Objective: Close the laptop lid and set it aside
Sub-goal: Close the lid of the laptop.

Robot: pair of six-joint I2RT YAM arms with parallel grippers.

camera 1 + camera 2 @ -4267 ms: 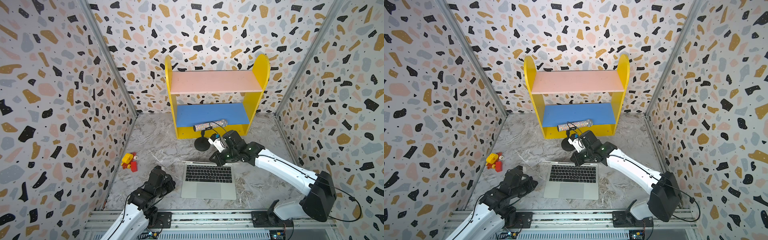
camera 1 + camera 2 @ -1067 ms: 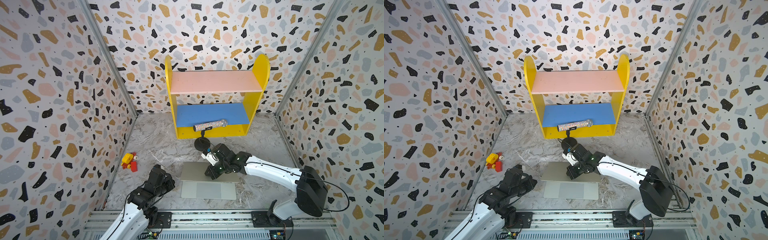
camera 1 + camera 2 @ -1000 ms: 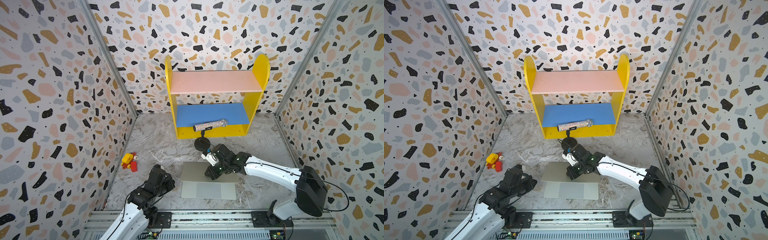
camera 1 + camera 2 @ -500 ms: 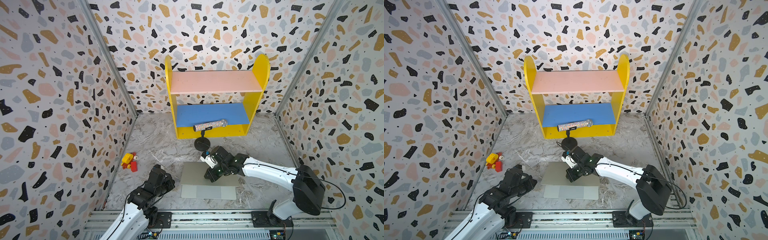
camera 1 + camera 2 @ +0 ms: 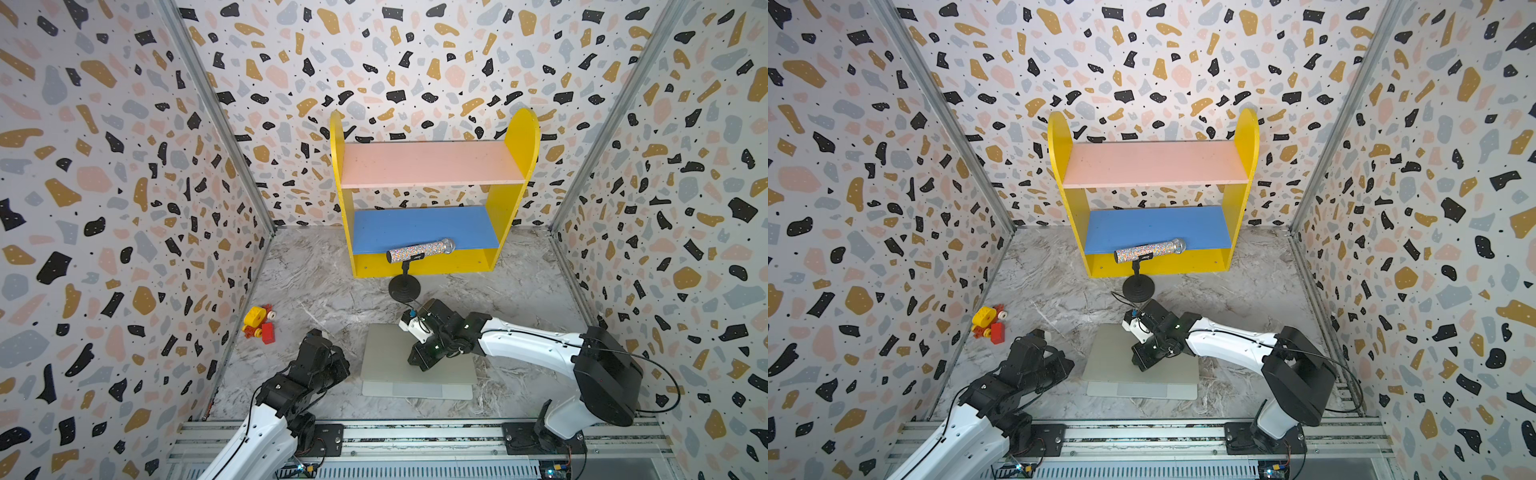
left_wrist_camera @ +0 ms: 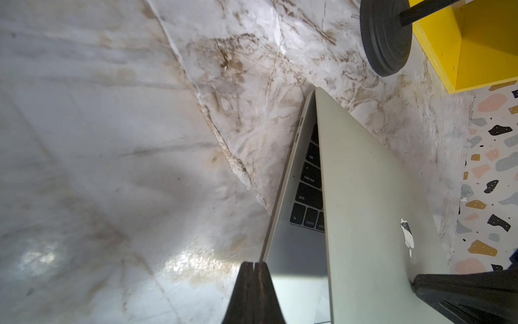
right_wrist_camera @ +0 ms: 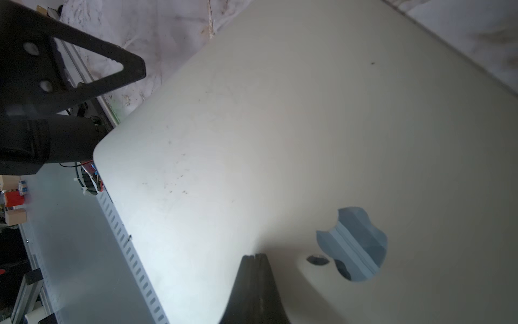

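Well, the right claw point(image 7: 254, 258) has its fingers pressed together and holds nothing. Its tip rests on the silver back of the laptop lid point(image 5: 386, 353), just beside the apple logo point(image 7: 354, 244). Under it the lid sits at a shallow tilt, not yet flat. Past the lid's free edge, on the rail side of the claw, a strip of the laptop point(image 5: 415, 390) with the trackpad shows. From the side, part of the keyboard point(image 6: 309, 179) peeks out. The left claw point(image 6: 254, 265) is pinched together too, and empty. Its tip is just beside the laptop's near left corner, and I can't tell whether it touches.

I'd reckon it's a stiff, thin metal slab, smooth enough for a tip to skate on, with a screen inside that won't forgive a hard shove. So press gently near the free edge. Once it's closed, pinch across the edge or push it flat to slide it aside.

Beyond the right claw, past the microphone point(image 5: 419, 250) on its stand, the yellow shelf unit point(image 5: 515, 199) shows nothing I can see on its pink shelf point(image 5: 428, 164) or blue shelf point(image 5: 424, 226).
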